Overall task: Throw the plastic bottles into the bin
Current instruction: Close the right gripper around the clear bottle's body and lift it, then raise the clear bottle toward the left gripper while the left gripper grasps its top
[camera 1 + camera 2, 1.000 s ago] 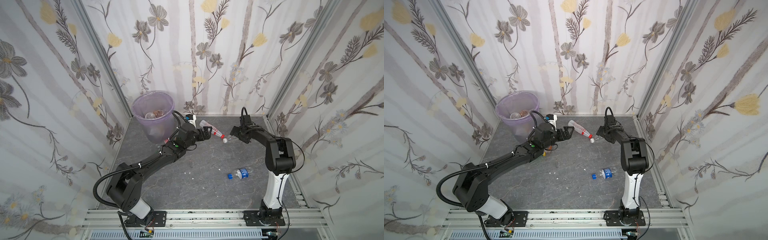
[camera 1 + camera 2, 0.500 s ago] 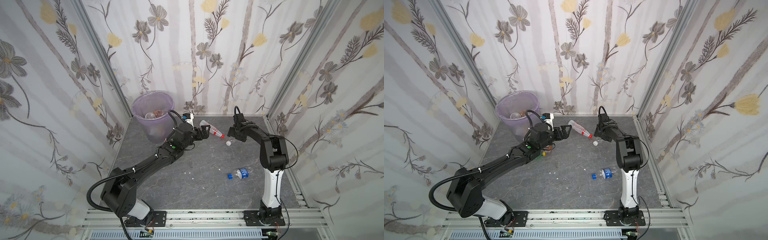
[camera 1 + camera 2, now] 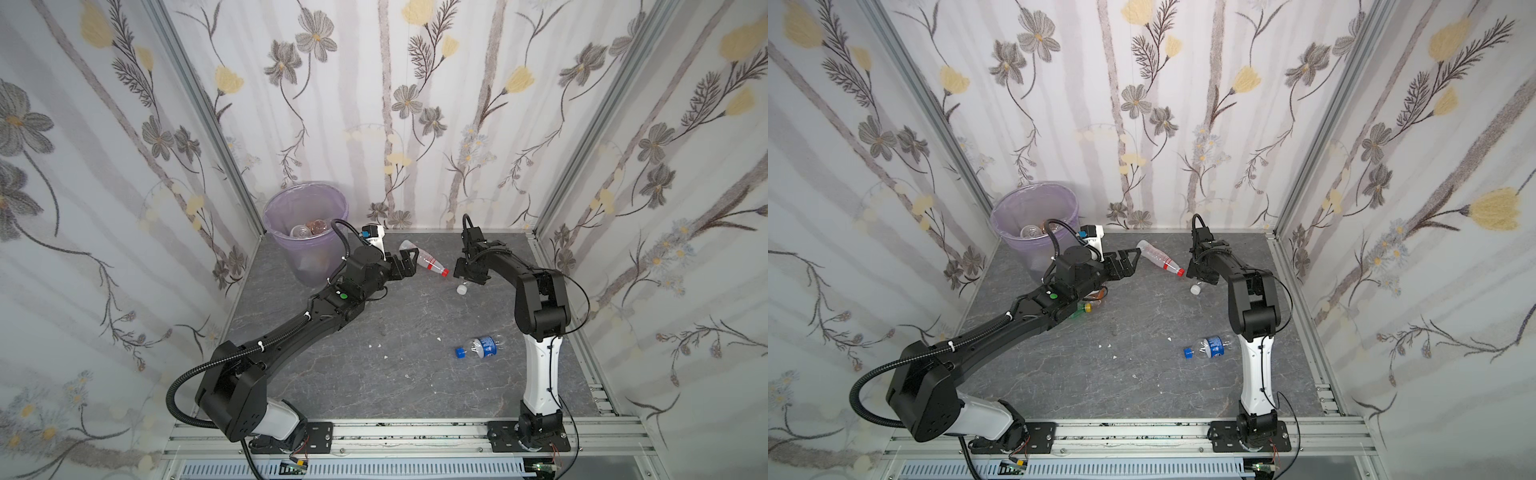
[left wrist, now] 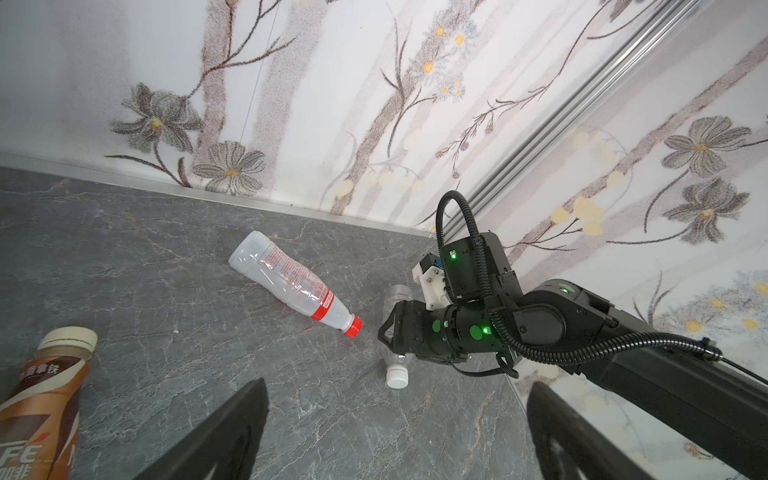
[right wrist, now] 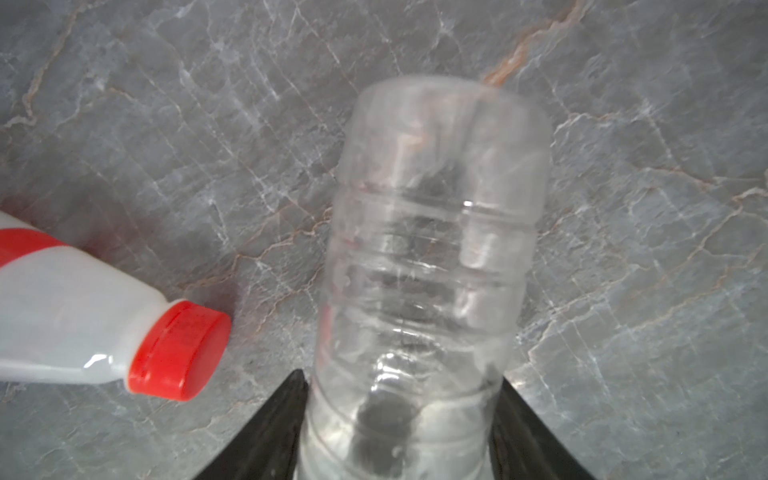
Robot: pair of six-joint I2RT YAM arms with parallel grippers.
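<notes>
A clear bottle with a white cap (image 5: 436, 249) lies on the grey floor near the back right, and my right gripper (image 5: 401, 376) is shut on its body, one finger against each side. In both top views only its cap (image 3: 461, 289) (image 3: 1195, 289) shows below the right gripper (image 3: 465, 276). A red-capped bottle (image 3: 424, 260) (image 4: 291, 278) lies just left of it. My left gripper (image 3: 409, 257) (image 4: 397, 390) is open at that bottle's base end, holding nothing. The lilac-lined bin (image 3: 305, 199) stands at the back left with bottles inside.
A blue-labelled bottle (image 3: 482, 347) lies beside the right arm's base column. A brown coffee bottle (image 4: 37, 411) lies near the left gripper, and a green bottle with a yellow cap (image 3: 1079, 309) sits under the left arm. Walls close in the back and sides.
My right gripper has come down over the white-capped bottle and its jaws have narrowed onto it. The left gripper has edged slightly away from the red-capped bottle, still open.
</notes>
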